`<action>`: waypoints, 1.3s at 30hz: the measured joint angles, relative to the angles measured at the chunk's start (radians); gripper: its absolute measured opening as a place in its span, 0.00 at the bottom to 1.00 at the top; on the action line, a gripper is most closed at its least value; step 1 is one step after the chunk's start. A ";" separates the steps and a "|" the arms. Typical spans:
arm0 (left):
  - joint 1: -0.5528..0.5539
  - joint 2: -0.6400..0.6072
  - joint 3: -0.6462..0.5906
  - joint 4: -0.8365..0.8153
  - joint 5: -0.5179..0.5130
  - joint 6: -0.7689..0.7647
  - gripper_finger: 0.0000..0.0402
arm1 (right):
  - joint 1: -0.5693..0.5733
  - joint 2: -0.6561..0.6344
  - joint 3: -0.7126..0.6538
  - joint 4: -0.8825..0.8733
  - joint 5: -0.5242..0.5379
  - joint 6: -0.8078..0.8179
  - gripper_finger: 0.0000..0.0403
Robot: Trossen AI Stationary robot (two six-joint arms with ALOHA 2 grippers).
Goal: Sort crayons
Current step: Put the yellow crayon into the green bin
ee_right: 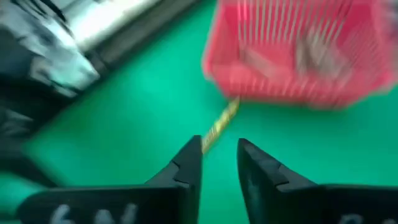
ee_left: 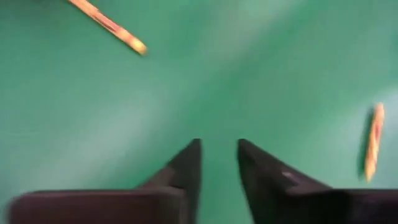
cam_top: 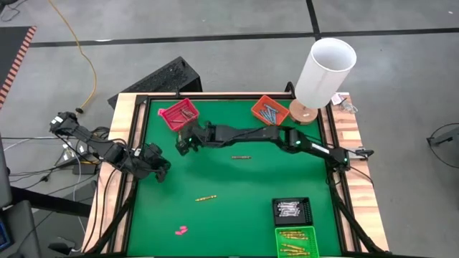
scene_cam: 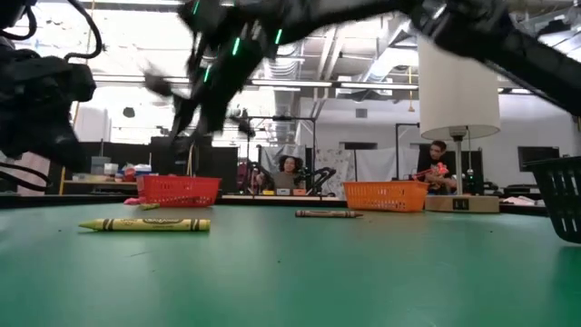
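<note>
High view: the green table [cam_top: 237,208] carries four small baskets. Take the red basket [cam_top: 177,114], at the far edge, as the landmark.

The right gripper [cam_top: 188,140] hangs just on the near side of the red basket, on an arm stretched across from the right side of the table. In the right wrist view its fingers [ee_right: 186,163] stand slightly parted with bare green between them; nothing is gripped. A yellowish crayon [ee_right: 221,126] lies ahead of the fingertips, close to the basket's wall, and blurred sticks lie inside the basket.

The left gripper [cam_top: 154,163] hangs nearer the front and slightly left of the red basket, close to the table's left edge. Its fingers [ee_left: 186,165] are likewise slightly parted and hold nothing.

Loose crayons on the table:
- A dark crayon [cam_top: 241,156] lies to the right of the red basket, nearer the front.
- A yellow crayon [cam_top: 206,198] lies well toward the front from it.

Sorted crayons:
- Orange basket [cam_top: 269,110], to the right of the red one: bluish crayons.
- Black basket [cam_top: 292,209], far toward the front right: pale crayons.
- Green basket [cam_top: 295,241], just in front of the black one: yellow crayons.
</note>
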 joint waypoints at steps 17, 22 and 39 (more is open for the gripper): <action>0.165 0.275 0.000 0.211 -0.442 -0.218 0.00 | 0.022 -0.476 0.003 -0.312 0.278 -0.361 0.00; 0.203 0.421 0.000 0.337 -0.375 -0.207 0.00 | 0.012 -0.475 -0.008 -0.482 0.282 -0.323 0.00; -0.163 0.073 0.031 0.275 -0.338 -0.134 0.00 | 0.061 -0.474 -0.590 0.304 0.182 -0.133 0.00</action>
